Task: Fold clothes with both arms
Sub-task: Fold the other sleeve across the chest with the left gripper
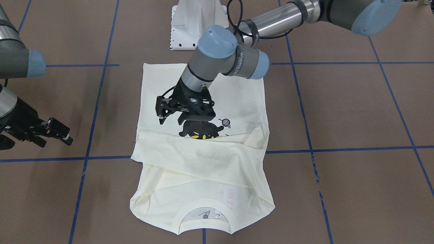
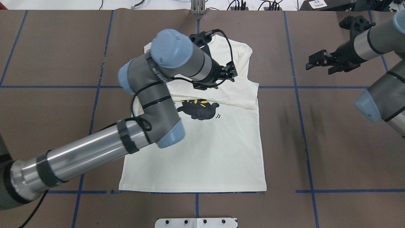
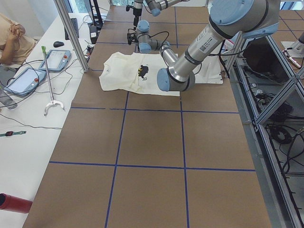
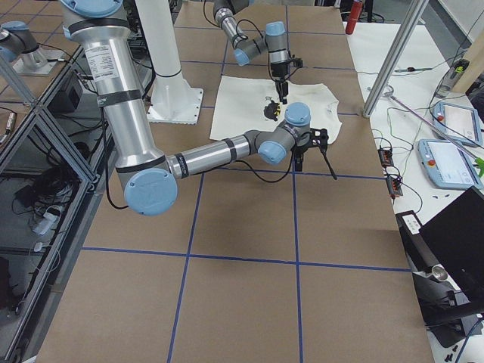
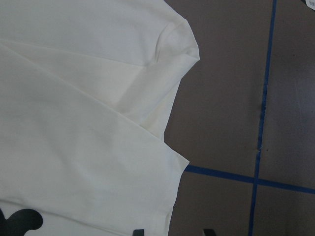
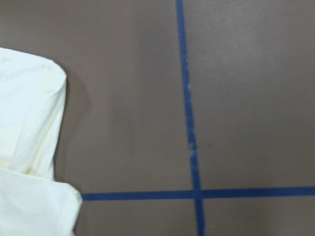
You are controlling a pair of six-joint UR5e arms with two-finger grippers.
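- Left gripper [image 1: 170, 119]: jaws spread, nothing between them. It hangs over the shirt [image 2: 205, 152], pointing down. Whether the tips touch the cloth, I cannot tell.
- Left wrist view: two dark fingertips [image 5: 139, 232] show at the 6 o'clock edge, set apart. Cream cloth lies beneath them, and a tape cross sits toward 4 o'clock.
- Overhead view: this gripper is at about 1 o'clock of the cat print [image 2: 197, 110], above a folded band [image 1: 203, 149] of cloth.
- The folded band runs across the chest from side to side and covers part of the print. Black body and yellow marks show just below the band's edge.
- The shirt lies flat in the middle of the worktop [image 2: 332, 142], front up. In the overhead view the collar [image 1: 203, 217] end is at 12 o'clock and the hem at 6 o'clock, toward the white pedestal base [image 1: 195, 23].
- Right gripper [image 2: 313, 60]: fingers parted, holding nothing. It is over bare brown worktop, well apart from the shirt, at about 2 o'clock of it in the overhead view.
- Right wrist view: a cream shirt corner at 9 o'clock; blue tape lines [image 6: 189, 123] cross toward 5 o'clock.
- Blue tape divides the worktop into large squares, and the shirt lies across several of them.
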